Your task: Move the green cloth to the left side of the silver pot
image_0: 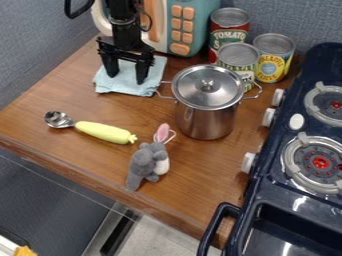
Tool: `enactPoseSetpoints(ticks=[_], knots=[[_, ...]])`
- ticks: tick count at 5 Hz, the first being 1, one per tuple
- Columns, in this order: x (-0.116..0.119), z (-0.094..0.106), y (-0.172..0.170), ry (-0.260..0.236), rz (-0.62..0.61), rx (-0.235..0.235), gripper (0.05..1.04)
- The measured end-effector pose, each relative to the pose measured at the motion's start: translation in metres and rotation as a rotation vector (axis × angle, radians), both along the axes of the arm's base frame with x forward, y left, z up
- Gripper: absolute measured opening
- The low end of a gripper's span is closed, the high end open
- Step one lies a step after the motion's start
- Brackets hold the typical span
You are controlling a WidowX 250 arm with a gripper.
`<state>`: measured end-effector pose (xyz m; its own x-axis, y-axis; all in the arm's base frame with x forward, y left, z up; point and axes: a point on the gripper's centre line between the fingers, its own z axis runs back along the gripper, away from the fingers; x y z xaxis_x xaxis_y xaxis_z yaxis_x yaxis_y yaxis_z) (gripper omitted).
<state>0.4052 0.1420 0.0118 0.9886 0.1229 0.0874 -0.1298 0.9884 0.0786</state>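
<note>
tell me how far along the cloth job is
Seemingly done: the cloth lies left of the lidded silver pot in view, set back by the toy microwave. In hand: nothing evident; the pincer stands open over the cloth. Remaining: perhaps a nudge nearer the pot's side, then withdrawal.

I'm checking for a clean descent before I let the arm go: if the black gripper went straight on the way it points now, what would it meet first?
Most likely the light blue cloth, since the gripper points down over it; how much height remains is unclear.
</note>
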Motion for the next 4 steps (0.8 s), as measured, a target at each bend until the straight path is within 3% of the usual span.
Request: enactPoseSetpoints(ticks=[1,2,3,4], knots=[[-0.004,0.002,0.016,0.032,0.046,0.008,1.001],[-0.001,0.001,0.059,0.018,0.146,-0.014,1.0],[-0.003,0.007,0.08,0.022,0.199,-0.003,1.0],[-0.006,0.007,0.082,0.029,0.224,-0.009,1.0]])
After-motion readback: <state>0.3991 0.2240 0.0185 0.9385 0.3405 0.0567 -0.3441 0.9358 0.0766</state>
